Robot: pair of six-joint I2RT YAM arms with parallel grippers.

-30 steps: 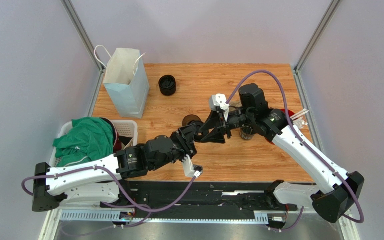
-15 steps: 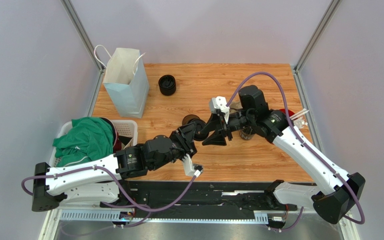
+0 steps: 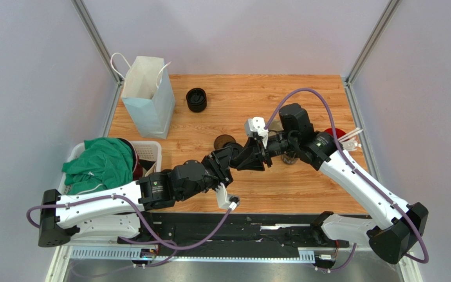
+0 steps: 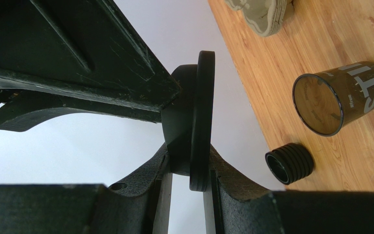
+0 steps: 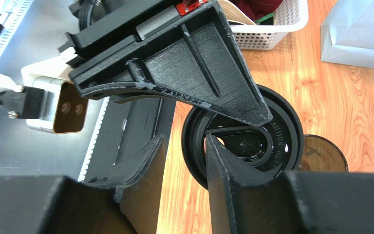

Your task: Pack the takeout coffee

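Two pincers meet over the wood-grain surface (image 3: 304,94) at one flat, round black plastic lid (image 4: 202,97) with a raised hot-caution warning. The left pincer (image 4: 190,157) is clamped on the lid, which sits edge-on between its fingers. The right pincer (image 5: 184,141) has its jaws apart, one fingertip at the lid's face.

One stack of cup lids, a small black ribbed cylinder, stands well beyond the left pincer, apart from both.

There are two dark see-through cups:
- The lettered cup (image 4: 342,102) is just beyond the left pincer.
- The second dark cup (image 3: 289,157) is half hidden under the right arm.

There is also one each of these:
- a moulded pulp tray (image 4: 262,17)
- a red cup (image 3: 331,132) with white straws (image 3: 351,134), behind the right pincer
- a pale paper bag (image 3: 148,97)
- a white lattice basket (image 3: 151,154) holding green cloth (image 3: 101,161)
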